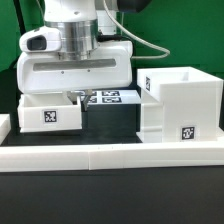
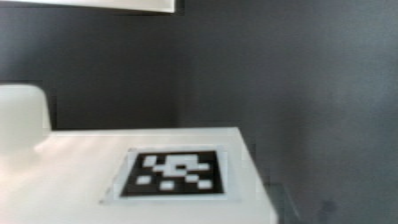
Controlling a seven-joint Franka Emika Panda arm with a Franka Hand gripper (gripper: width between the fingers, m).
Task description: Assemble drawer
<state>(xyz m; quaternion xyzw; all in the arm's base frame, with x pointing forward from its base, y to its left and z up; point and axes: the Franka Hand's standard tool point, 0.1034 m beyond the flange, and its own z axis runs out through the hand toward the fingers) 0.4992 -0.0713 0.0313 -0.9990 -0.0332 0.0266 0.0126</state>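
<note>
White plastic parts on a black table (image 1: pixel 110 125), with a green backdrop behind on the exterior view's left. The drawer's housing (image 1: pixel 182 105) sits upright on the exterior view's right: cube-like, open at the top, with one square tag low on its near face. A small tray (image 1: pixel 48 112) sits on the exterior view's left, well apart from the housing. Its open side is up and a tag is centred on its front wall. Between them, farther back, the marker board (image 1: pixel 117 98) lies flat on the table. A long low border rail (image 1: pixel 110 152) runs across the front, and both housing and tray stand just behind it. The arm comes down from above, its broad white hand over the tray's inner end. The gripper (image 1: pixel 83 95) grips the tray's wall on the housing side. Its fingers show below the hand, closed on the tray. The wrist view is blurred. It shows a flat white face (image 2: pixel 80 150) carrying a black-and-white tag (image 2: pixel 178 172) against the dark table, with a rounded white shape (image 2: pixel 18 115) at the frame's edge. I cannot tell which part that face belongs to.
</note>
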